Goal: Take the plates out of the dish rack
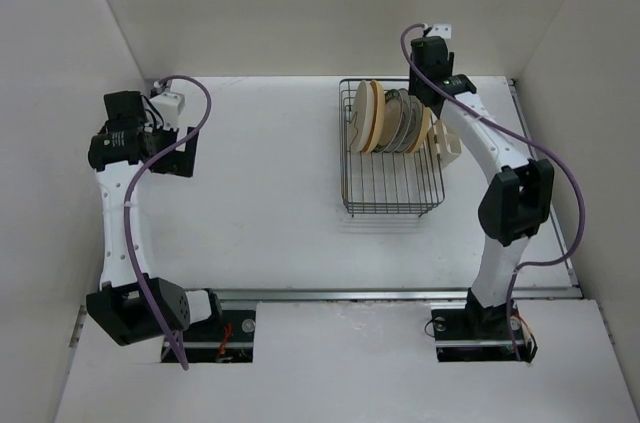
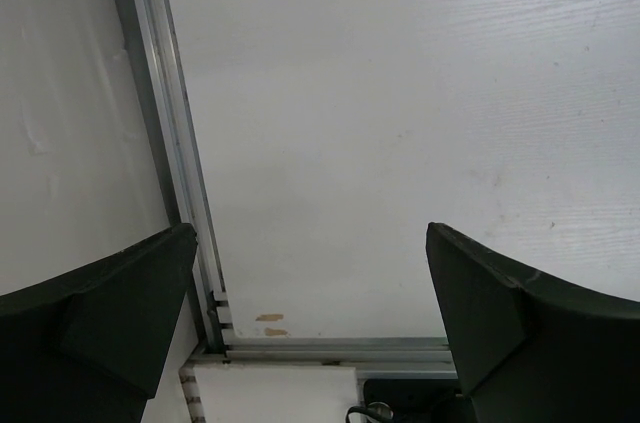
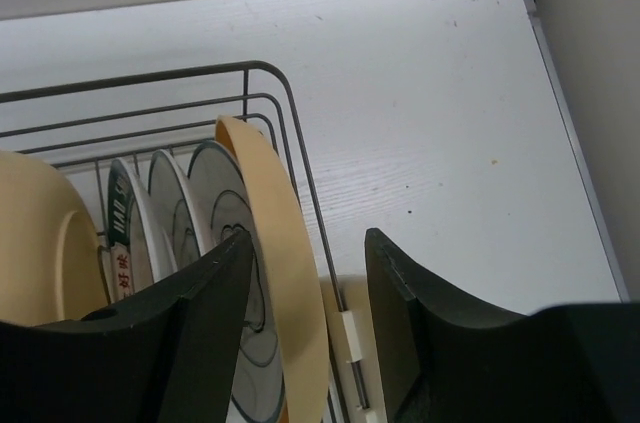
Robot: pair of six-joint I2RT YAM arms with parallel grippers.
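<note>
In dish rack [image 1: 395,205]: right pincer [image 3: 308,243] parted above end plate [image 3: 268,183], beige box [image 1: 447,146] beside | left pincer [image 2: 310,233] wide, empty.

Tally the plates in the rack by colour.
Plain orange-yellow or cream plates: 3
White patterned plates: 3, packed tight, so approximate
Total in the dish rack: 6

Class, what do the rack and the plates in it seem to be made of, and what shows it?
The rack looks like dark metal wire, maybe coated: thin, evenly bent rods. The plates look like glazed ceramic or hard plastic: smooth rims, printed rings on some; the pictures cannot settle which.
</note>
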